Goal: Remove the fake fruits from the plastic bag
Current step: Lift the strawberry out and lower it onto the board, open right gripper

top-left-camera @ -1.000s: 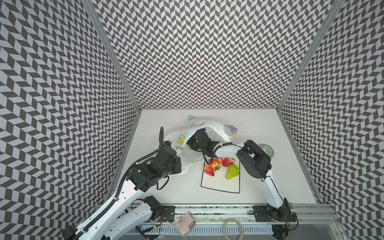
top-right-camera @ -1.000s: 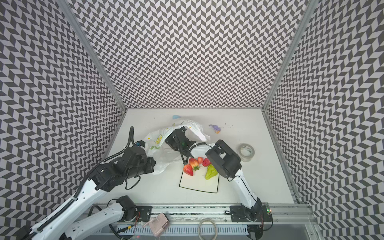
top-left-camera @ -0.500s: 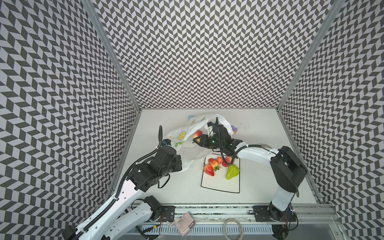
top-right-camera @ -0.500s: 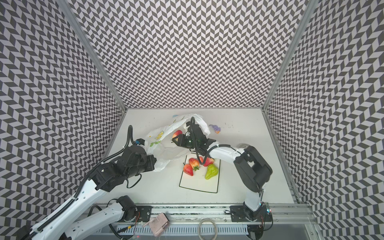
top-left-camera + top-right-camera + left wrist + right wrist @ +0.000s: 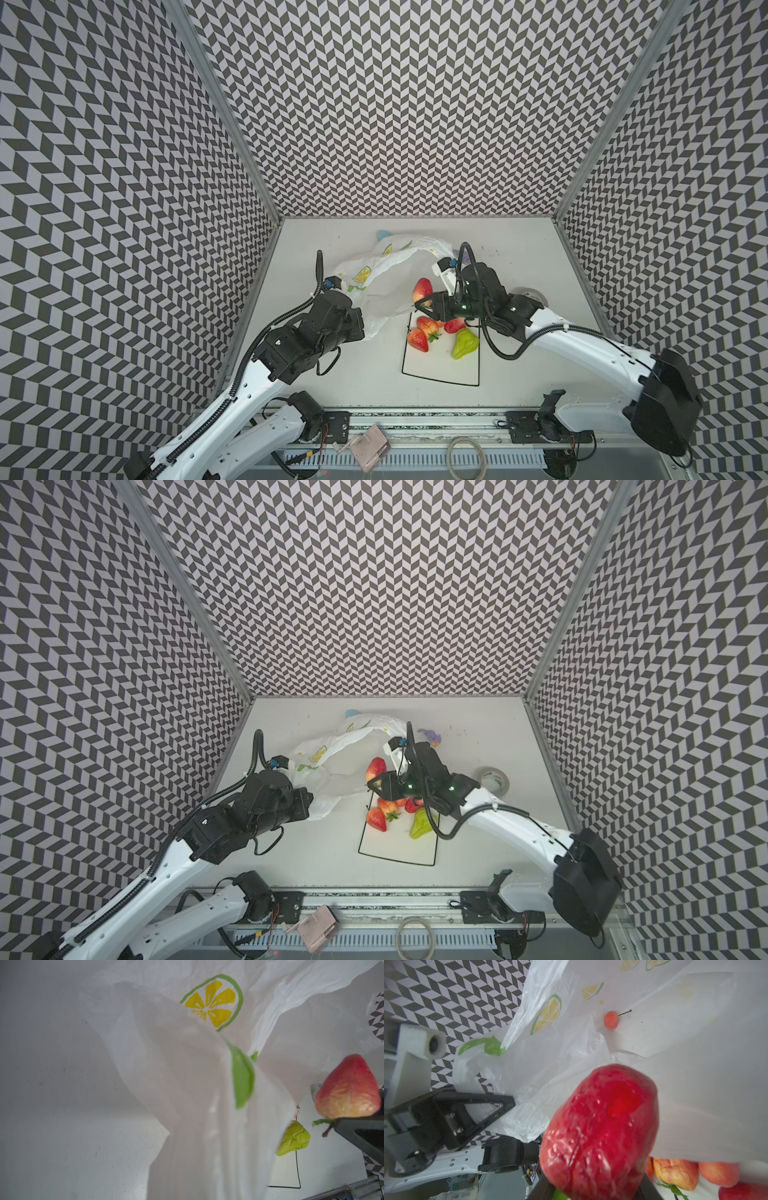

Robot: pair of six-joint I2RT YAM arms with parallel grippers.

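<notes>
Left fingers (image 5: 488,1097): clenched on the near end of the bag (image 5: 386,266). I judge this keeps the mouth lifted and open toward the other arm.
Right fingers (image 5: 430,306): closed on the leafy end of a strawberry (image 5: 422,287), which they carry clear above the counter (image 5: 519,249).
Strawberry place: outside the bag, just beside its mouth, near the far edge of the plate (image 5: 440,368). It is probably going there.
Plate: a flat white square with a thin black rim. It already carries other strawberries (image 5: 417,340) and a pear (image 5: 464,344), so it seems to be the drop place.
Left to take: one small cherry (image 5: 611,1019) with a wire stem shows at the bag's mouth. Whether it lies on the film or on the counter I cannot tell.
Bag material: very thin, crinkly, half-clear film with lemon prints. It sags and folds, so it needs a hold.
Fruit surface: glossy, slightly wrinkled skin and a cone shape. The pear is lumpy and yellow-green.
</notes>
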